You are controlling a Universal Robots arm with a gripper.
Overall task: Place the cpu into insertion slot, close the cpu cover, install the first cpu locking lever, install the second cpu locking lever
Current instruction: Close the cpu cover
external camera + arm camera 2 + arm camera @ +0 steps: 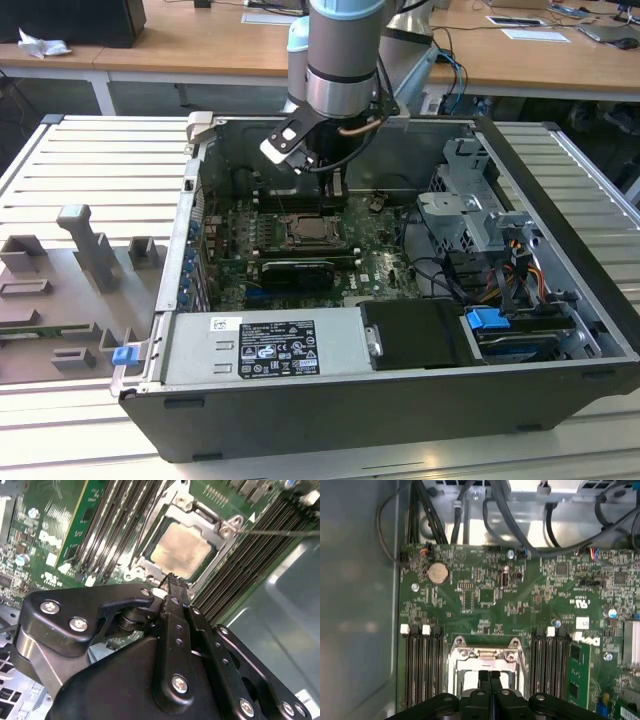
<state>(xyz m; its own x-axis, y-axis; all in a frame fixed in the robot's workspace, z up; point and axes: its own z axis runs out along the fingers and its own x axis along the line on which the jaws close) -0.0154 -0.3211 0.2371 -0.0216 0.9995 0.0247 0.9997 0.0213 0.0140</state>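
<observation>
In both wrist views the gripper (171, 578) (490, 674) is closed, its fingers pressed together with nothing between them. It hangs just above one edge of the cpu cover (212, 525). The cover lies flat, and the pale cpu (181, 550) shows through its window, seated in the insertion slot (293, 238). The slot sits on the green motherboard (485, 595) between rows of memory slots (422, 670). The board lies inside the open computer case (400, 420) on the slatted table (90, 150).
</observation>
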